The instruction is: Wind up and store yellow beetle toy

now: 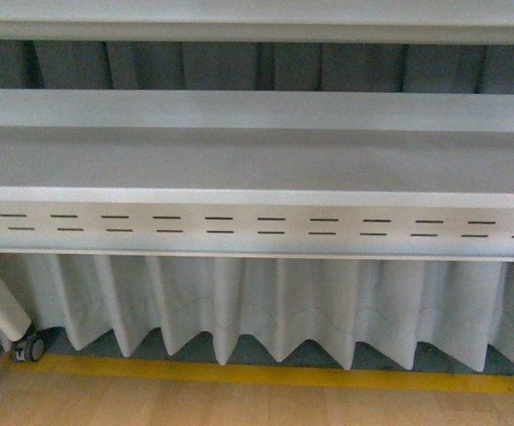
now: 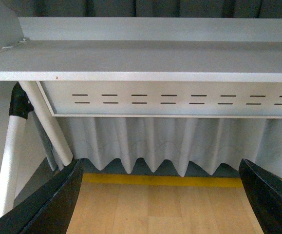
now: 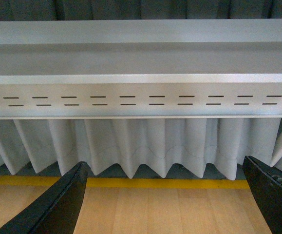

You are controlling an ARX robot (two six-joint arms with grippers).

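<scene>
The left gripper [image 2: 160,166] is spread wide, with nothing between its black fingers [image 2: 53,204] but wooden floor [image 2: 160,209]. The right gripper [image 3: 165,163] is also wide and empty, facing the white shelf [image 3: 141,61] and the pleated curtain [image 3: 145,144]. The yellow beetle toy shows in no view.

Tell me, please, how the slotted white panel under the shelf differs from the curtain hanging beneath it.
The slotted panel is flat, while the curtain falls in deep pleats. The slotted panel carries two rows of short dark slots; the curtain is plain. The slotted panel's lower edge runs straight, whereas the curtain's hem zigzags just above the yellow floor stripe. Both are pale white and span the whole width of the front view.
</scene>
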